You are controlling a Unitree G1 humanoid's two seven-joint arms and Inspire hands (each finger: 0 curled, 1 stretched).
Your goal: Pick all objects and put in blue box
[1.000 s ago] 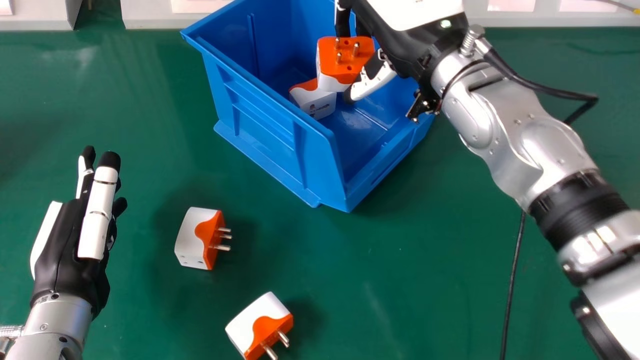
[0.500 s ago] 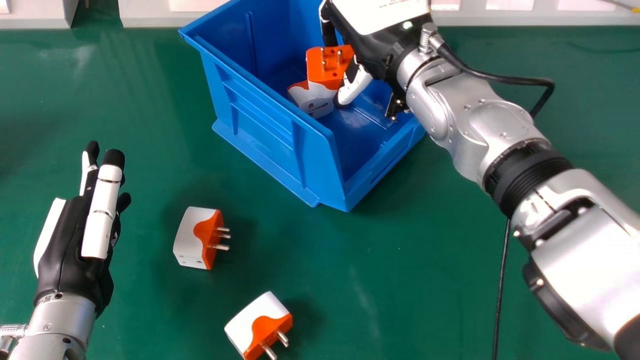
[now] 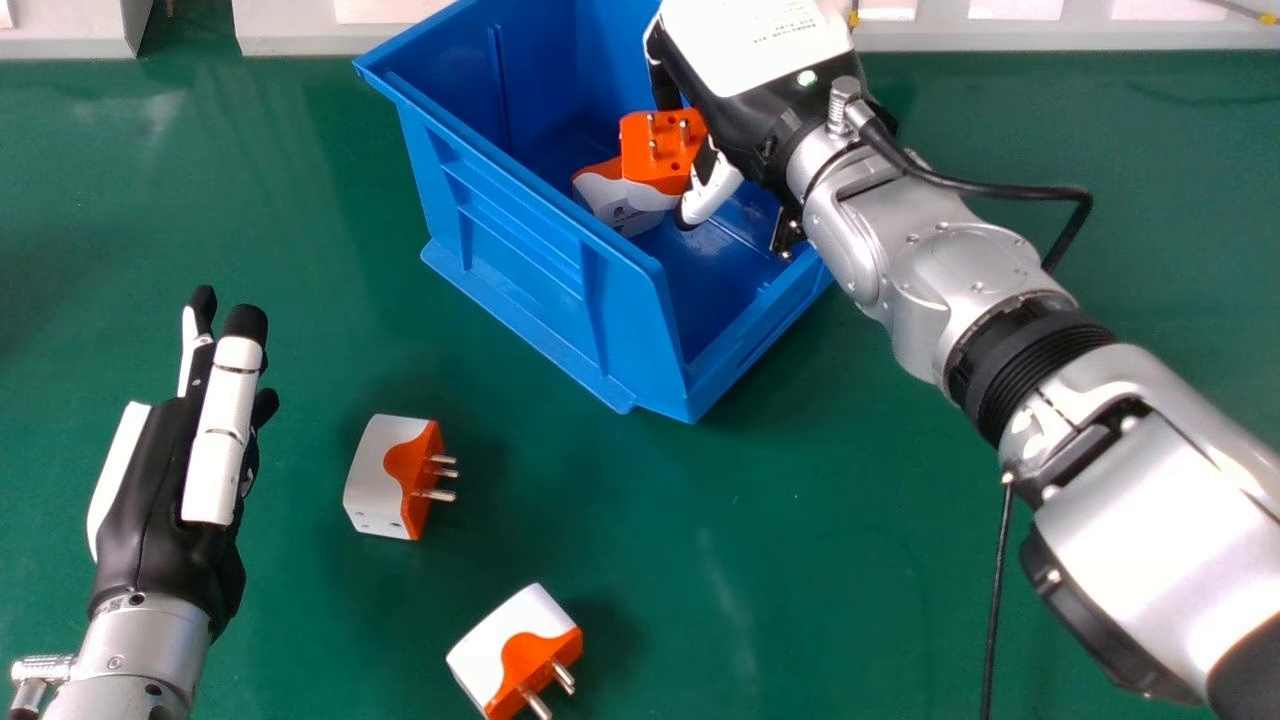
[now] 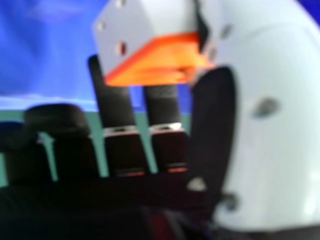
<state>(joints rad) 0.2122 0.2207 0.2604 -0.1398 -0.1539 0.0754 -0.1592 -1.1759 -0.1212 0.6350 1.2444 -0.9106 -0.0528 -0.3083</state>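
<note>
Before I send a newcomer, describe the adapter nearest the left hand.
On the green table, before the blue box, a white-and-orange adapter lies right of the left hand. In the head view its prongs point right; the lower adapter has them slanting downward.

Relative to box (image 3: 530, 260): one adapter (image 3: 603, 192) inside, second adapter (image 3: 655, 155) within its walls in right hand (image 3: 715, 190), third adapter (image 3: 375, 480) on table (image 3: 800, 560) before it, leftward, fourth adapter (image 3: 495, 645) farther before it, cable (image 3: 997, 580) right.
</note>
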